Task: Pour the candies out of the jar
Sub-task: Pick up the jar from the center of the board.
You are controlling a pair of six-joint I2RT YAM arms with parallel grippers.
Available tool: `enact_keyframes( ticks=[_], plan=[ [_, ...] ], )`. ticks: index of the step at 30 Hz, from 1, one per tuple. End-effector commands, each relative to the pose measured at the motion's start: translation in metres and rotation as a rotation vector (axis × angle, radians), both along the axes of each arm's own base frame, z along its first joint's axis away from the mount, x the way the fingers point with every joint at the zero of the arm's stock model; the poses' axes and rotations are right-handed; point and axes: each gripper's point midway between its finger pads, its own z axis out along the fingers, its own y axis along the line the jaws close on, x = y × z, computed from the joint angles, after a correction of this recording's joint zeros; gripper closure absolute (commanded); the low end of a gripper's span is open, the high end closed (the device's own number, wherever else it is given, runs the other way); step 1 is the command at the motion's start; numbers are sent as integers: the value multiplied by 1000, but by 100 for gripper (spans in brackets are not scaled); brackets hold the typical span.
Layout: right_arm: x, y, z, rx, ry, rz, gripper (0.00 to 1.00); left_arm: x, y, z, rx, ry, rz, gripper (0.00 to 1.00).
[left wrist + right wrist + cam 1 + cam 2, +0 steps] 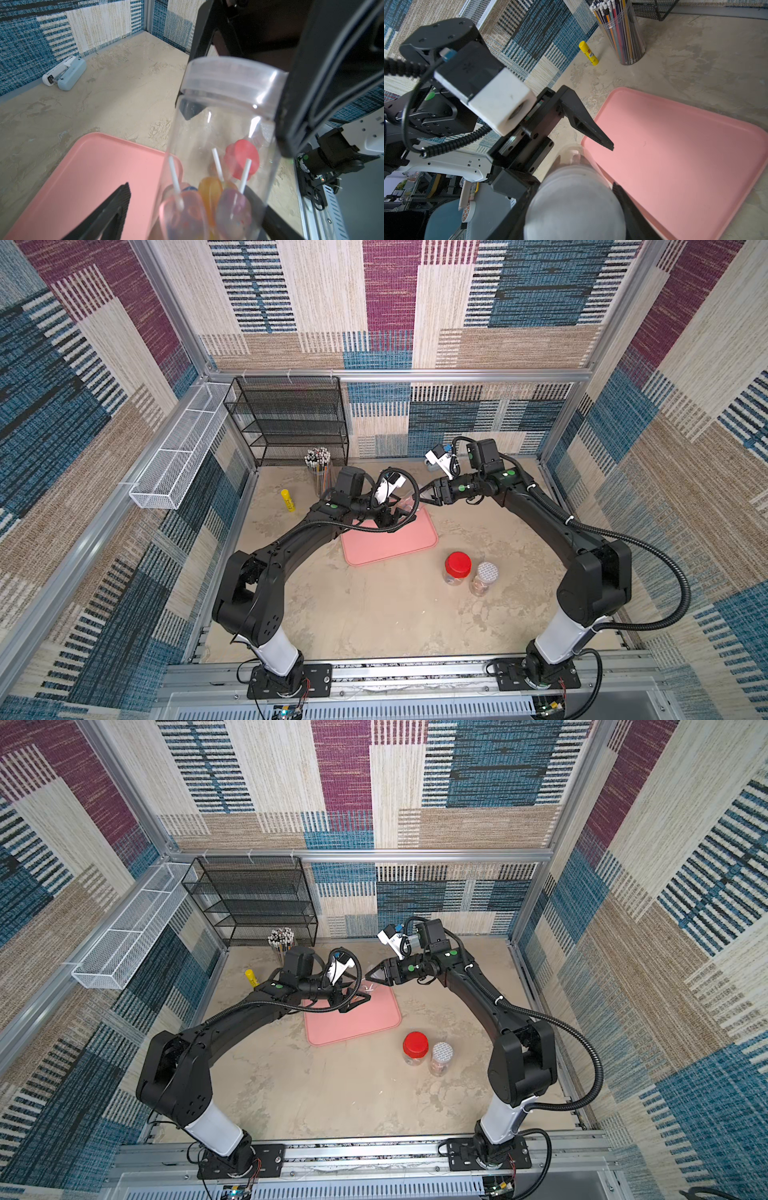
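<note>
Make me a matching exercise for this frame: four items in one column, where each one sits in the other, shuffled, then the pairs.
Things
1. clear jar holding the candies
2. red-lidded jar
3. yellow glue stick
4. pencil holder

Places
A. in front of the black mesh rack
B. gripped at its lid end by the right gripper, near the pink tray
C. alone on the table, left of the pencil holder
D. standing beside the patterned-lid jar

Pairs: 1-B, 2-D, 3-C, 4-A
</note>
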Motion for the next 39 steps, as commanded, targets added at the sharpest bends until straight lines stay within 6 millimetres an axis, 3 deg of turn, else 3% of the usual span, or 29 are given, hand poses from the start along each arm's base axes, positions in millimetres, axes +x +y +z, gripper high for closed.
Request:
enact_keyframes(
  ticks=[1,13,22,26,30,32,36,39],
  plan=[
    [-7,5,11,43,-5,41,64,2,0,2,10,-26,-1,19],
    [-5,5,8,38,-5,38,64,6,4,-1,37,-38,31,48],
    [-3,5,5,33,0,33,61,8,7,0,45,-45,57,53],
    [-3,5,6,36,-4,30,57,9,7,-1,49,-38,68,72],
    [-3,4,8,41,-11,26,48,11,8,-1,51,-31,77,85],
    [-3,5,9,46,-15,23,43,12,7,-3,55,-23,80,100],
    [-1,5,16,67,-29,11,16,11,7,-2,52,-18,82,100],
    [6,3,19,64,-40,-33,8,14,8,-2,44,-26,108,100]
  ],
)
